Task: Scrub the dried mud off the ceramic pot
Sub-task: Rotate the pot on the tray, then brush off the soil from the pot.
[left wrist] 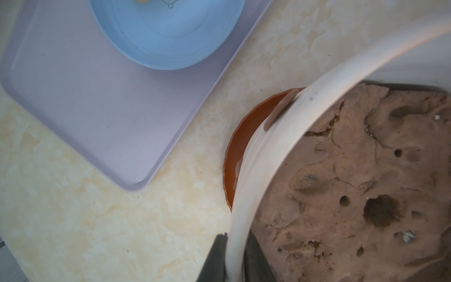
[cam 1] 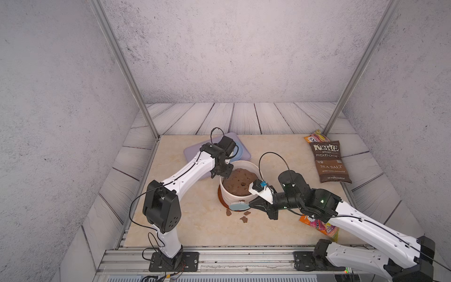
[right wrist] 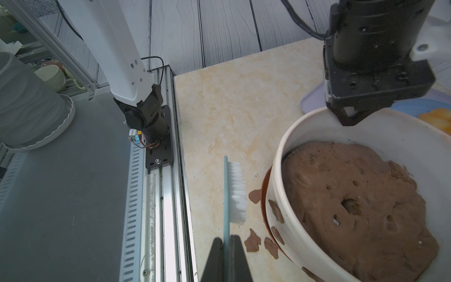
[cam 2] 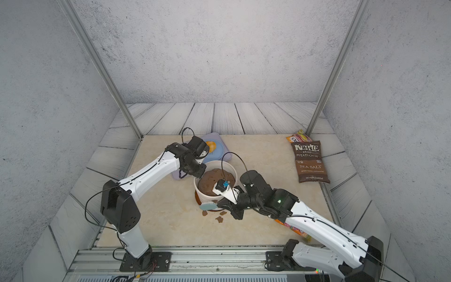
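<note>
The ceramic pot [cam 1: 231,196] stands near the middle of the desk [cam 1: 195,227] on a rust-brown saucer [left wrist: 231,151], and it is filled with brown soil [cam 1: 240,180] that has a hole in it. The left fingers [left wrist: 214,258] are at the far-left part of the rim. One finger is outside the wall and one is inside over the soil, with only a narrow gap between them, which the rim fills. Whether they really press on the rim I cannot tell, because the wrist view is blurred there. The right fingers [right wrist: 240,261] are closed on the thin teal handle of a brush [right wrist: 235,193]. Its white bristles face the near side of the pot, low by the saucer, just beside it but not touching it in the right wrist view. The dried mud [right wrist: 275,211] shows as brown patches on the outer wall of the pot on that near side, and more flakes lie on the desk between the brush and the saucer. Behind the pot is a lilac tray [left wrist: 85,97] with a blue plate [left wrist: 168,36] on it, and a bag of chips [cam 1: 329,161] lies far to the right.
</note>
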You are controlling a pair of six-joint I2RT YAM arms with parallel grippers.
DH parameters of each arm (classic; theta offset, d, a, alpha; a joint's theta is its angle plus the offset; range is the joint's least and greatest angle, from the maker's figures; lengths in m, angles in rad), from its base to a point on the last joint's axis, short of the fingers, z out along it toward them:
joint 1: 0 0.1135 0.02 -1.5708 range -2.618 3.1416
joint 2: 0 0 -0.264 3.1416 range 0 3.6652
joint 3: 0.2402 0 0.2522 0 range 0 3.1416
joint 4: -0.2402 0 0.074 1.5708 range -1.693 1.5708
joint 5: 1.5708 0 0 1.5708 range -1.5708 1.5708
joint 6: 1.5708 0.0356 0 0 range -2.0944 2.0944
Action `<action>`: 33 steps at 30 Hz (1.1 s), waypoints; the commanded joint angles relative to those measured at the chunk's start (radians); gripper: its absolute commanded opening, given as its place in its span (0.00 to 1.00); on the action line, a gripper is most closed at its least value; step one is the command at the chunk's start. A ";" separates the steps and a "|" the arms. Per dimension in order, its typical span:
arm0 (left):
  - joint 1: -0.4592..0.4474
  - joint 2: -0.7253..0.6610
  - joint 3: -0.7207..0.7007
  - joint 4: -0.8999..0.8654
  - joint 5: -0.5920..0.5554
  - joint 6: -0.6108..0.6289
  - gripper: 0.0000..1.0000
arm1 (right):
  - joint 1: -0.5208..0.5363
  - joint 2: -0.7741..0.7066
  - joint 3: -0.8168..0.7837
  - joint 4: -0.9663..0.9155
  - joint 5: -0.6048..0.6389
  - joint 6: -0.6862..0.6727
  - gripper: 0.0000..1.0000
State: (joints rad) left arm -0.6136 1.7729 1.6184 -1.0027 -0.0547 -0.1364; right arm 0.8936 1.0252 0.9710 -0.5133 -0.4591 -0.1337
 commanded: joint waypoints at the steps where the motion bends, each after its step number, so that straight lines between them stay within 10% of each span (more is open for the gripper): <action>1: -0.003 -0.047 -0.001 -0.010 0.009 0.024 0.30 | -0.012 -0.042 0.000 -0.021 0.026 -0.005 0.00; 8: 0.000 -0.107 0.000 -0.033 0.035 -0.094 0.71 | -0.015 -0.068 -0.011 -0.043 -0.014 -0.005 0.00; 13: 0.000 -0.143 0.016 -0.062 0.062 -0.275 0.81 | -0.017 -0.088 -0.027 -0.036 -0.001 -0.008 0.00; 24: -0.088 -0.210 0.013 -0.211 -0.015 -0.990 0.83 | -0.018 -0.125 -0.073 0.017 0.005 0.019 0.00; 33: -0.216 -0.143 -0.023 -0.237 0.046 -1.278 0.60 | -0.019 -0.128 -0.088 0.016 0.022 0.001 0.00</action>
State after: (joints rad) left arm -0.8177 1.6058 1.6138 -1.2057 -0.0219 -1.2747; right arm 0.8795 0.9104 0.8886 -0.5125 -0.4492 -0.1253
